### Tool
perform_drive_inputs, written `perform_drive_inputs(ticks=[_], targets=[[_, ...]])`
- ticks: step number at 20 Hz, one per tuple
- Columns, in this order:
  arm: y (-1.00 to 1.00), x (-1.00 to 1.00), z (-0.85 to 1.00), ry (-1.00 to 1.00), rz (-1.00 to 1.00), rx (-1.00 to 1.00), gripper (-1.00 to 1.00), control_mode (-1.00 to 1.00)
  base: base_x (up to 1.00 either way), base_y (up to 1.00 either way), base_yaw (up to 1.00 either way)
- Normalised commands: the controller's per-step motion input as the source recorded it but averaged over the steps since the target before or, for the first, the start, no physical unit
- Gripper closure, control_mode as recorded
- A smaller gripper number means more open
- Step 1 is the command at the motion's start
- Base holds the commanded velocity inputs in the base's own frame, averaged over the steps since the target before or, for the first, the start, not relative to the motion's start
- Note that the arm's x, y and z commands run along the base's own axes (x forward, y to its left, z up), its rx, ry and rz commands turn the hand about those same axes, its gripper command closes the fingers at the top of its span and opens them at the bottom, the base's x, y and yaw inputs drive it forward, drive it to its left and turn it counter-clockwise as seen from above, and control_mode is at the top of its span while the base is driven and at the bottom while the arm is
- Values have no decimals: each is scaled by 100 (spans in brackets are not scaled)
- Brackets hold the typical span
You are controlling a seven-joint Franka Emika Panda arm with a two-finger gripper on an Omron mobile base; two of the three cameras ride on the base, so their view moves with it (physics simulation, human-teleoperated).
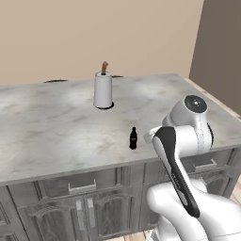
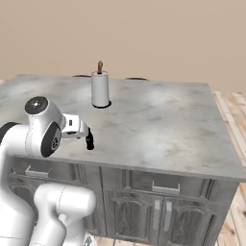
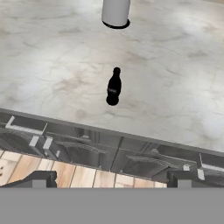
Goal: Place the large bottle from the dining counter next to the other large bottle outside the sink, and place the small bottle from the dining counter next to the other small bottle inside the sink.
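A small dark bottle (image 1: 133, 138) (image 2: 89, 140) (image 3: 113, 86) stands upright on the grey marble dining counter (image 1: 47, 127) (image 2: 158, 125) (image 3: 175, 78), close to its front edge. My gripper (image 3: 113, 178) is open and holds nothing. It hovers above and short of the counter's front edge, looking down at the bottle, which stands ahead of the fingertips (image 3: 41, 177). In the right base view the white hand (image 2: 74, 126) sits just left of the bottle. The large bottles and the sink are out of view.
A white paper towel roll (image 1: 103, 90) (image 2: 100, 90) (image 3: 116, 12) on a holder stands farther back on the counter. Grey cabinet doors and drawers (image 3: 87, 148) run below the counter edge, with wooden floor (image 3: 87, 177) beneath.
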Motion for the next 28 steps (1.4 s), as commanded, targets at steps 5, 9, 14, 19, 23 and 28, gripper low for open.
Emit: perform_drive_inputs(ticks=[5,9,14,19,23,28], targets=[[0,0,0,0,0,0,-100,100,32,17,3],[0,0,0,0,0,0,-100,100,32,17,3],[0,0,0,0,0,0,-100,100,29,18,4],[0,0,0,0,0,0,-100,100,20,28,4],[0,0,0,0,0,0,-100,100,16,32,2],[0,0,0,0,0,0,-100,100,31,29,2]])
